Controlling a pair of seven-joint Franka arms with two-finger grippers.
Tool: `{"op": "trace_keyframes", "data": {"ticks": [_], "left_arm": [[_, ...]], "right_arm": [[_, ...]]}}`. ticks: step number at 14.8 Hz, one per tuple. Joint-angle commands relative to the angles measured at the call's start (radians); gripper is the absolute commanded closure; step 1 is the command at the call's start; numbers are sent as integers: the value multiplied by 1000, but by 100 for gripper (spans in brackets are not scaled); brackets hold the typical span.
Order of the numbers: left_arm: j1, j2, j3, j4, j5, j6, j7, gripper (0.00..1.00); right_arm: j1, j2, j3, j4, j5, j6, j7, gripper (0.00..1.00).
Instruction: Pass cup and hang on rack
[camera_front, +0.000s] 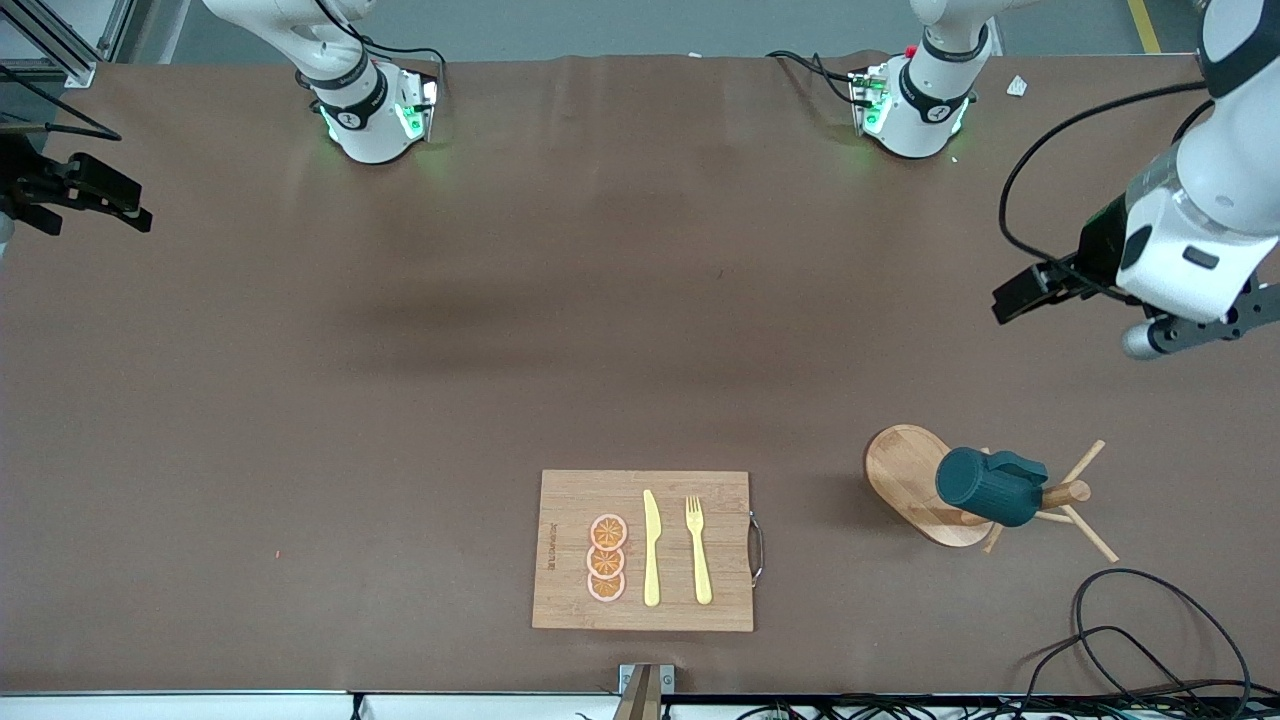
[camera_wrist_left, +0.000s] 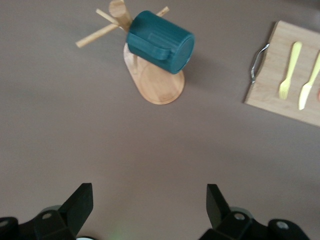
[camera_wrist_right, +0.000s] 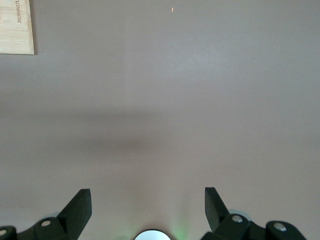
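The dark teal ribbed cup (camera_front: 985, 487) hangs on its side on the light wooden rack (camera_front: 900, 470), held by its handle on a peg beside the post (camera_front: 1068, 491), toward the left arm's end of the table. The left wrist view shows the cup (camera_wrist_left: 160, 42) over the rack's oval base (camera_wrist_left: 157, 87). My left gripper (camera_front: 1030, 290) is open and empty, up in the air over bare table clear of the rack; its jaws (camera_wrist_left: 150, 205) stand wide apart. My right gripper (camera_front: 100, 195) is open and empty over the table's edge at the right arm's end, and its wrist view (camera_wrist_right: 147, 205) shows bare table and a corner of the cutting board.
A bamboo cutting board (camera_front: 570, 500) lies near the front edge with three orange slices (camera_front: 607, 558), a yellow knife (camera_front: 651, 550) and a yellow fork (camera_front: 698, 550). It also shows in the left wrist view (camera_wrist_left: 272, 75). Black cables (camera_front: 1150, 640) loop nearer the camera than the rack.
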Motion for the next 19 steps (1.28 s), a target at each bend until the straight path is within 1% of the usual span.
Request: {"op": "trace_keyframes", "data": {"ticks": [1,4,5,8,9,11,14,16,19], "left_arm": [[-128,-148,180,-150,5,4,130,0],[-237,-228,314,-252,5,12,168,0],[-260,-257,340,-293,4,25,178,0],[-259,-344,350,-419,-9,125,223,0],[-259,-349,360,-427,-36,128,249,0],[-276,-352,425,-424,-85,131,300,0],[-263,-357,417,-403,-85,124,325,0],[-265,-332,428,-344,-87,119,389,0],[-262,-320,428,-333,-87,119,408,0]], "right_arm": [[-1,-22,4,-15,10,4,6,0],[-1,-22,4,-15,10,4,7,0],[-1,-22,4,-15,10,4,7,0],[-1,-22,4,-15,10,4,7,0],[-1,-22,2,-15,10,4,7,0],[-2,-22,2,-15,10,4,7,0],[-1,-22,2,-15,10,4,7,0],[-2,-22,2,-17,10,4,7,0],[-2,-22,2,-15,10,4,7,0]]}}
